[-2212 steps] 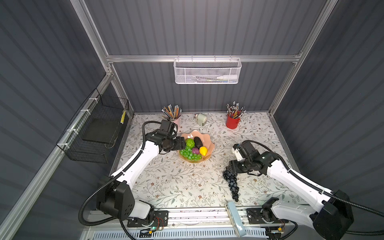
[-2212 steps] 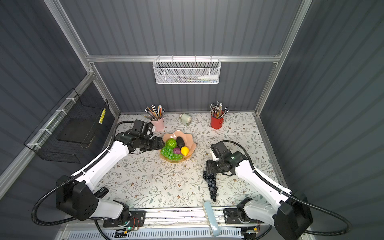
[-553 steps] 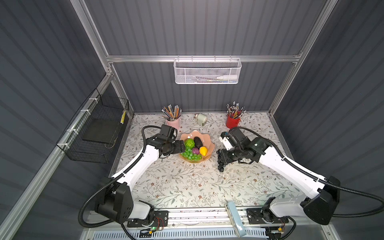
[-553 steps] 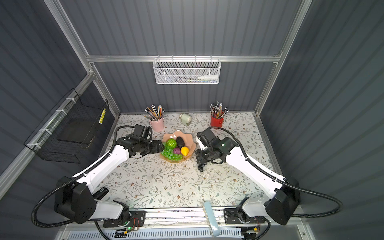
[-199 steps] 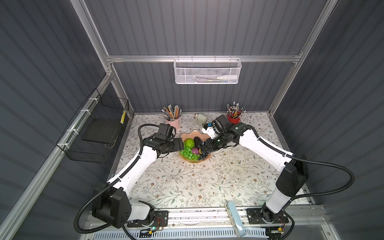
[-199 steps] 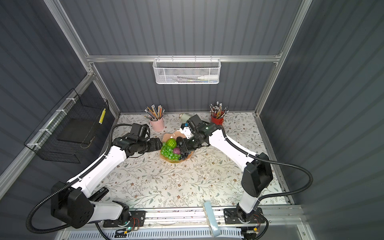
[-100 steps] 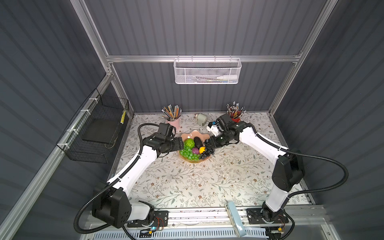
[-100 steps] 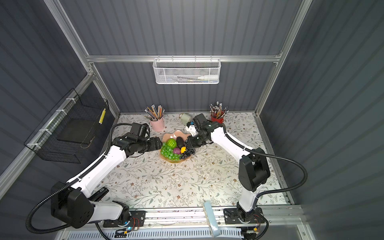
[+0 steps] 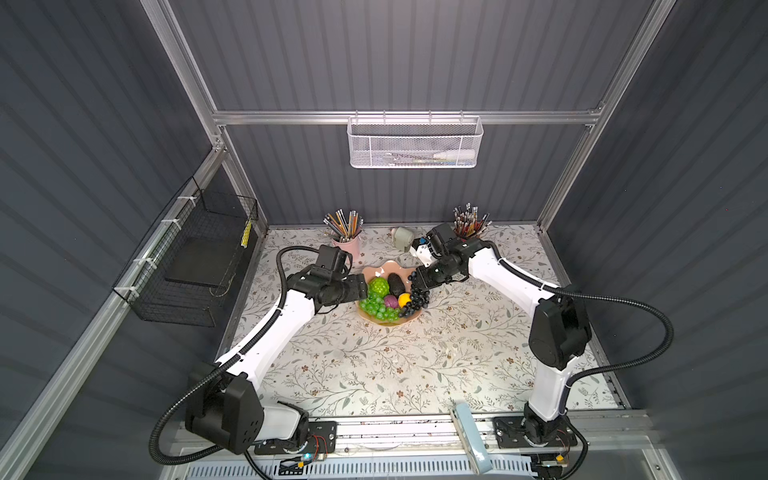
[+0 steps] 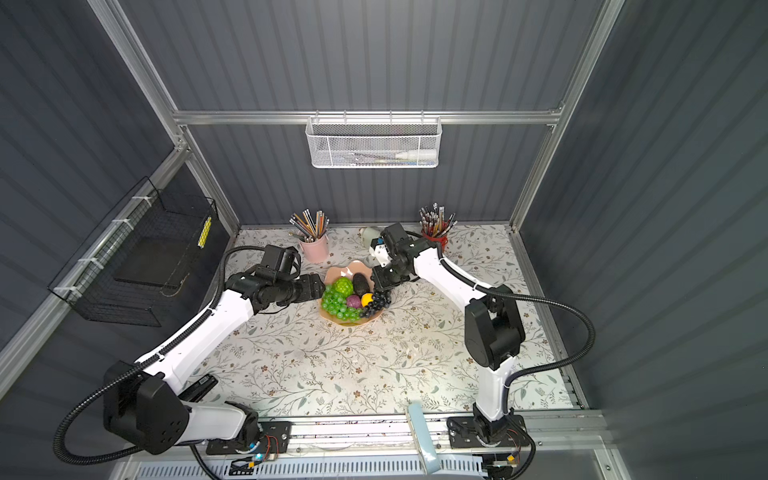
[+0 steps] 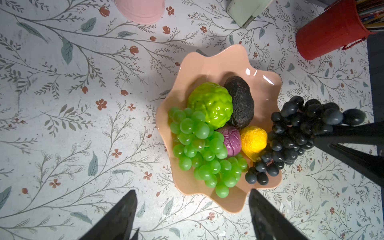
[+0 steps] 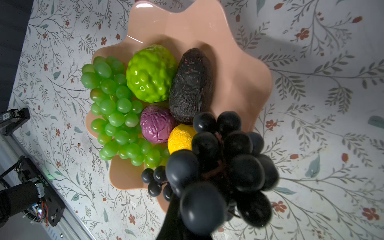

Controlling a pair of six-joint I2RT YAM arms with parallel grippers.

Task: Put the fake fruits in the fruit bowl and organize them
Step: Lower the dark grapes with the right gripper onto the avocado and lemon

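Right gripper (image 9: 419, 281) is arriving at fruit bowl (image 11: 228, 203), pinching dark grapes (image 11: 291, 135) | five fruits (image 11: 230, 141) sitting inside | release pending | left gripper (image 11: 192, 199) spread

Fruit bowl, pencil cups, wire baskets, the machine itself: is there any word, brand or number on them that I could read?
Nothing is legible.
Yellow tag on the black wire basket: marks, too small to read.
Small circuit board, right wrist view: a row of characters, too blurred to read.
Pencils in the red cup: printing, blurred.
Fruit bowl: no text.
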